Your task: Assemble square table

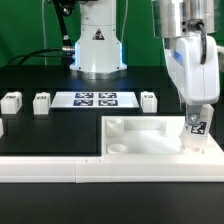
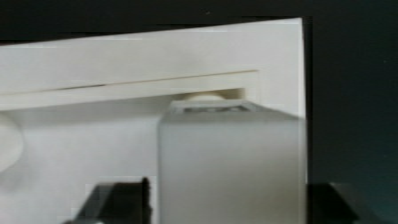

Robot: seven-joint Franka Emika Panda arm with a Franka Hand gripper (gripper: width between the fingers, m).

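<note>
The white square tabletop (image 1: 140, 135) lies tray-side up at the front right, with round corner sockets. My gripper (image 1: 196, 118) is opening around a white tagged leg block (image 1: 197, 126) that stands upright over the top's corner at the exterior view's right. In the wrist view the leg (image 2: 228, 150) stands between my dark fingers (image 2: 116, 205), its end against the tabletop's rim (image 2: 143, 85). Three more leg blocks stand on the table: two at the left (image 1: 11, 100) (image 1: 41, 101) and one behind the top (image 1: 149, 99).
The marker board (image 1: 95, 99) lies at the back centre in front of the robot base (image 1: 97, 45). A long white border rail (image 1: 90, 172) runs along the front edge. A further white piece (image 1: 2, 127) shows at the far left edge.
</note>
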